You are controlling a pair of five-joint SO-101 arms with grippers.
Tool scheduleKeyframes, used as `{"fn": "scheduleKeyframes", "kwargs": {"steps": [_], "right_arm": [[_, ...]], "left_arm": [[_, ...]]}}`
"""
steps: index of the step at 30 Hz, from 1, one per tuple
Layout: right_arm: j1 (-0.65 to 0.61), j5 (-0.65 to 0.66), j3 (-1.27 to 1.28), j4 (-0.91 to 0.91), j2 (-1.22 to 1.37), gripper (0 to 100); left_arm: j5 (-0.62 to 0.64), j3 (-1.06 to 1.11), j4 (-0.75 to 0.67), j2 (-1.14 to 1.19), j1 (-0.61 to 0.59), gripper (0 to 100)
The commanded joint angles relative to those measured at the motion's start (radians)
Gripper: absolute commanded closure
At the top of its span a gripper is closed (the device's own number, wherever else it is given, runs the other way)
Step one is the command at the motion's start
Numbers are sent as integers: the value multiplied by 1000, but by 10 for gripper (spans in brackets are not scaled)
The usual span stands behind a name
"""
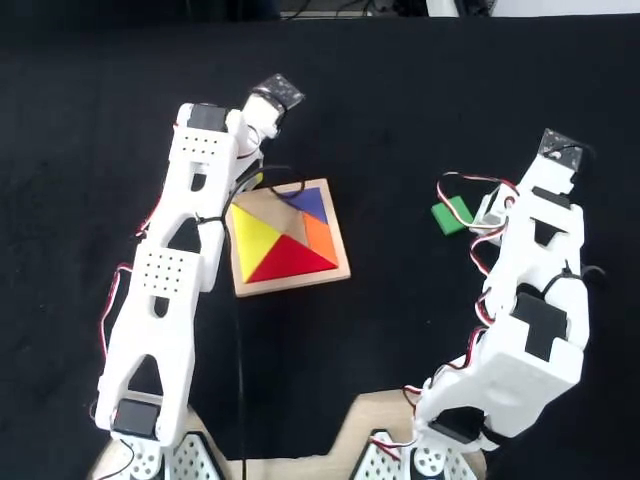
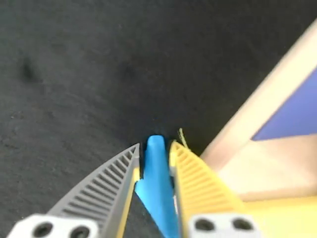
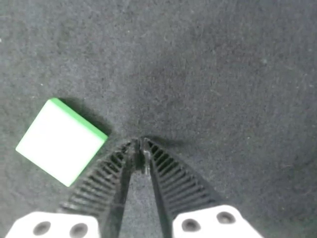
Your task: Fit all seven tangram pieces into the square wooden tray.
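- Tray [image 1: 290,283] sits mid-table on the black cloth [image 1: 420,110] and holds a yellow triangle [image 1: 253,238], red triangle [image 1: 292,260], orange piece [image 1: 318,233] and dark blue triangle [image 1: 310,203].
- Wood-coloured patch [image 1: 288,216] between them; cannot tell whether it is a gap or a piece.
- Left gripper [image 2: 155,148] is at the tray's far left corner, just outside the rim, clamped on a light blue piece [image 2: 157,188] held edge-on.
- Right gripper [image 3: 141,145] is pinched together and empty, just beside the green square [image 3: 60,141]. The square lies flat toward the table's right edge, well apart from the tray.
- Judgement: four seated, light blue in hand, green square not yet lifted. Past halfway, unfinished.
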Motion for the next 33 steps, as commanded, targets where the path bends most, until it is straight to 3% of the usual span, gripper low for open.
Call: {"fn": "scheduleKeyframes", "kwargs": {"steps": [1,4,11,18,29,33], "right_arm": [[-20,11,-48,9,-4,987],[-20,11,-48,9,-4,987],[-20,11,-48,9,-4,987],[-20,11,-48,9,-4,987],[-20,11,-48,9,-4,987],[-20,11,-48,9,-4,987]], "left_arm": [[-37,-38,103,5,-42,923],[-48,-133,173,5,-39,956],[-37,-196,183,3,-54,971],[115,-219,184,-135,-31,972],[407,278,181,-641,127,971],[519,363,180,-772,208,971]]}}
